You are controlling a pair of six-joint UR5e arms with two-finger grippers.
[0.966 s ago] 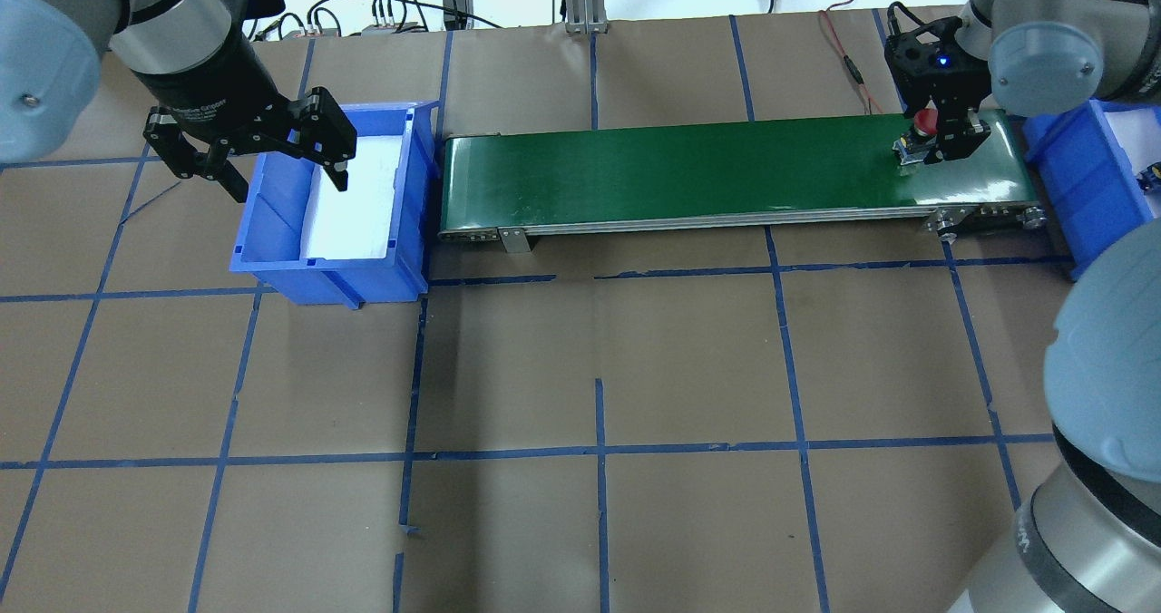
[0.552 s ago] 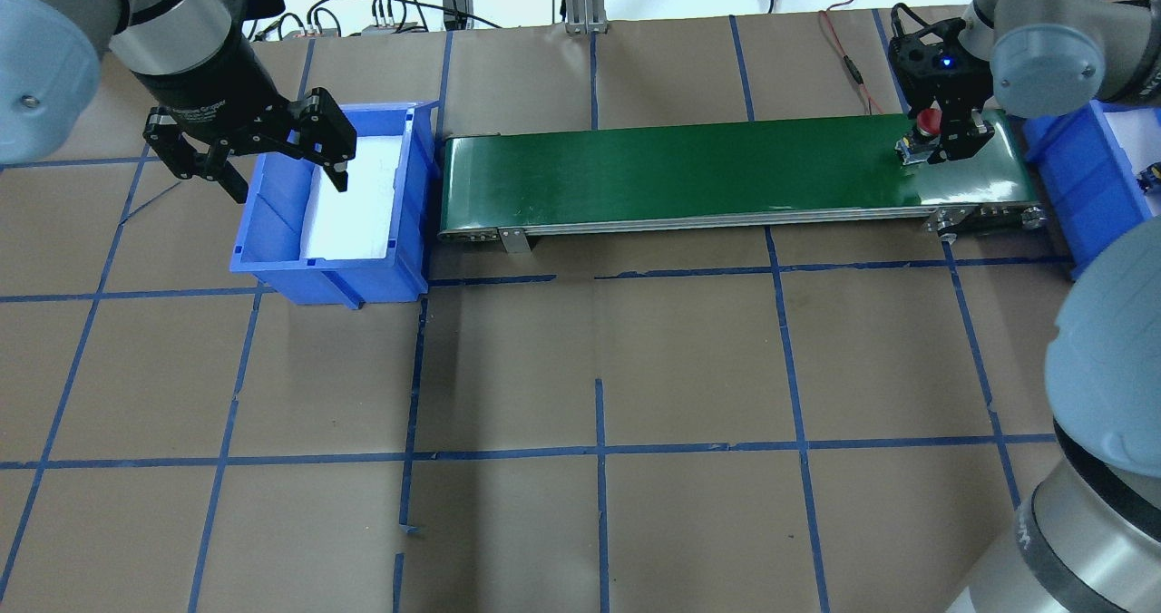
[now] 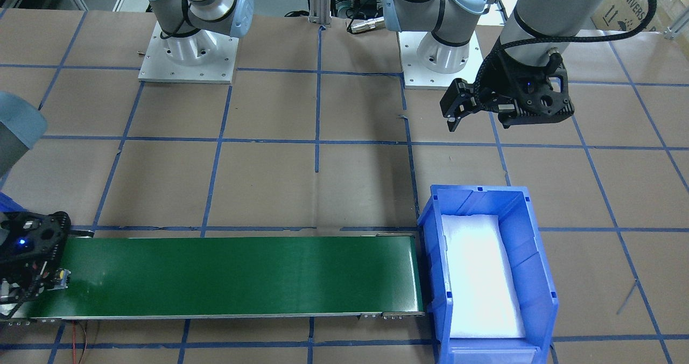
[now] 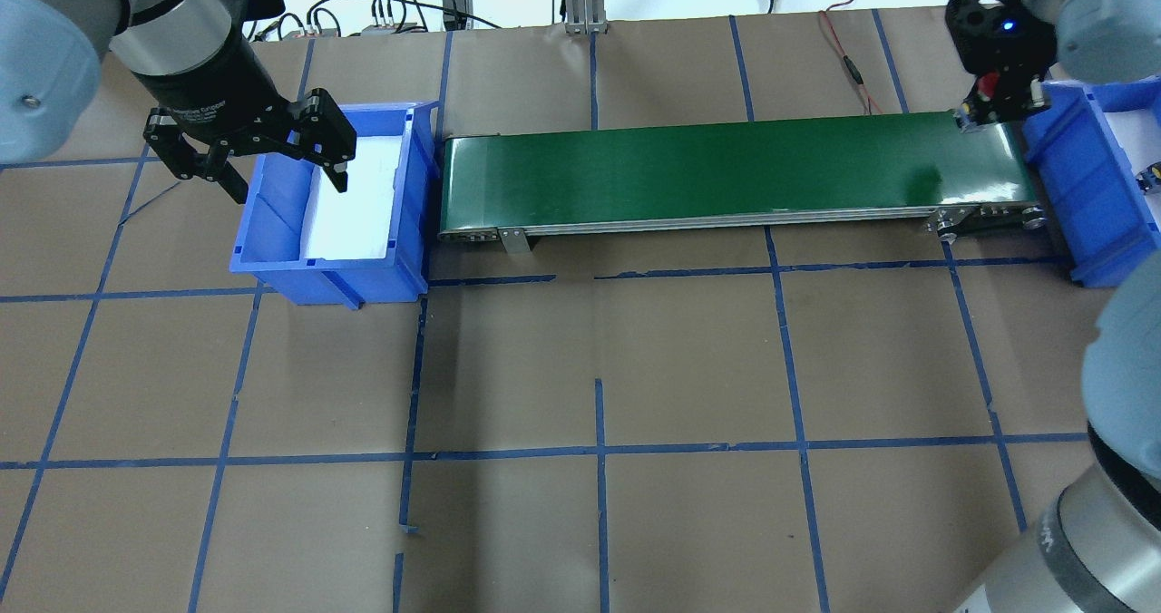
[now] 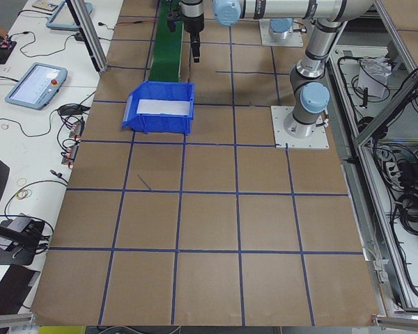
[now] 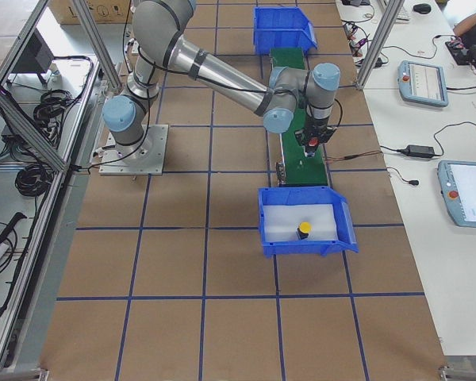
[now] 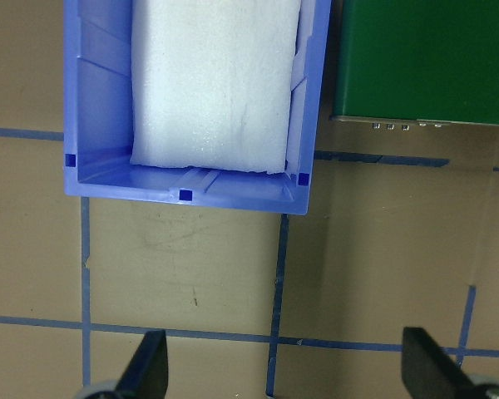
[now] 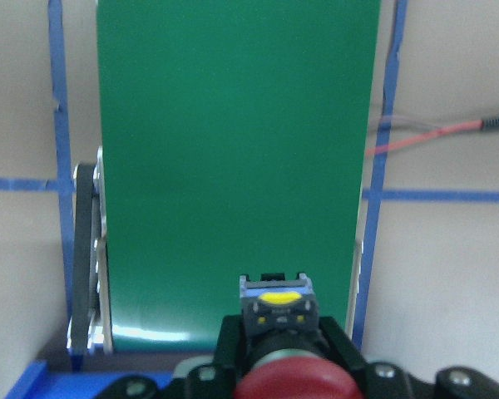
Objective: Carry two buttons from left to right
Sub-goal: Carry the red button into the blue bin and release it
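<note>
Right wrist camera first: the red button (image 8: pixel 293 386) sits at the bottom centre, clamped in the right gripper (image 8: pixel 281 337). Its red cap faces us over the end of the green belt (image 8: pixel 233 150).

Overhead now. At the upper right we see that gripper holding its catch over the belt's right end, just beside the right bin (image 4: pixel 1061 155). At the upper left, the left gripper (image 4: pixel 290 185) is spread wide and holds nothing.

From the right-end camera, the yellow button (image 6: pixel 304 230) stands inside the right bin, in the lower middle of the frame.

In the left wrist camera we see two fingertips (image 7: pixel 150 362) far apart at the bottom edge. The left bin (image 7: pixel 187 193) and its white foam pad (image 7: pixel 216 83) lie above them.

Across the table, the left gripper hangs over bare table (image 3: pixel 269 181) at the upper right, apart from its bin at the lower right.
</note>
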